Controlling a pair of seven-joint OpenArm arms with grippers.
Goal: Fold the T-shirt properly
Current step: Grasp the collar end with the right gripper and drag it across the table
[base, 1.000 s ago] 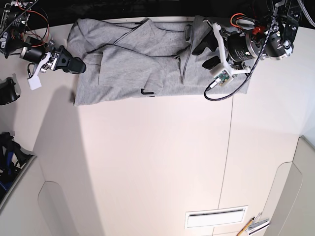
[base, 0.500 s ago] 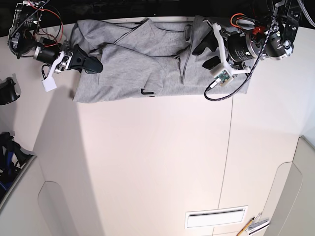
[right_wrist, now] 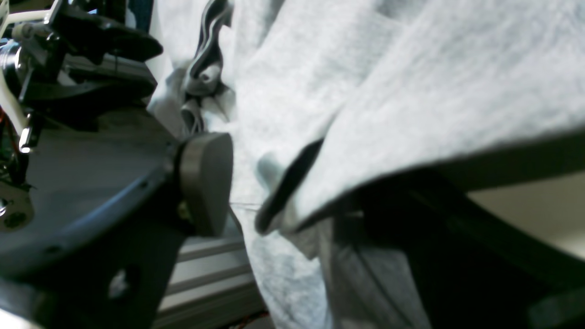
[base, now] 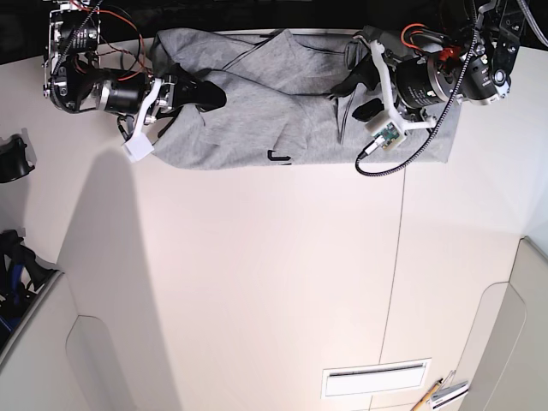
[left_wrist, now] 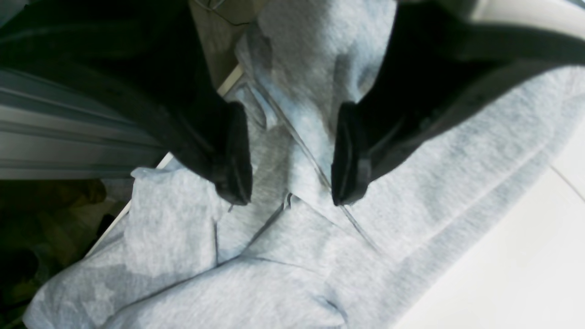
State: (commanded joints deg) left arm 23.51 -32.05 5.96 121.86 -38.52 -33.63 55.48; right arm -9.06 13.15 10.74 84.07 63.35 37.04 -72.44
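Left hand [left_wrist: 291,160] astride T-shirt [base: 282,120] fold, apparently ungripped

T-shirt [base: 282,103] spread along the far edge of the table [base: 274,274] — crumpled, folds overlapping. Left gripper [left_wrist: 291,180] over one end, jaws apart astride a fold; right gripper [base: 205,92] at the other end — fabric draped over it.

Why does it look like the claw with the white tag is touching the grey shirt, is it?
Touching. In the right wrist view the T-shirt drapes over one finger of the right gripper, its dark hem between the two fingers.
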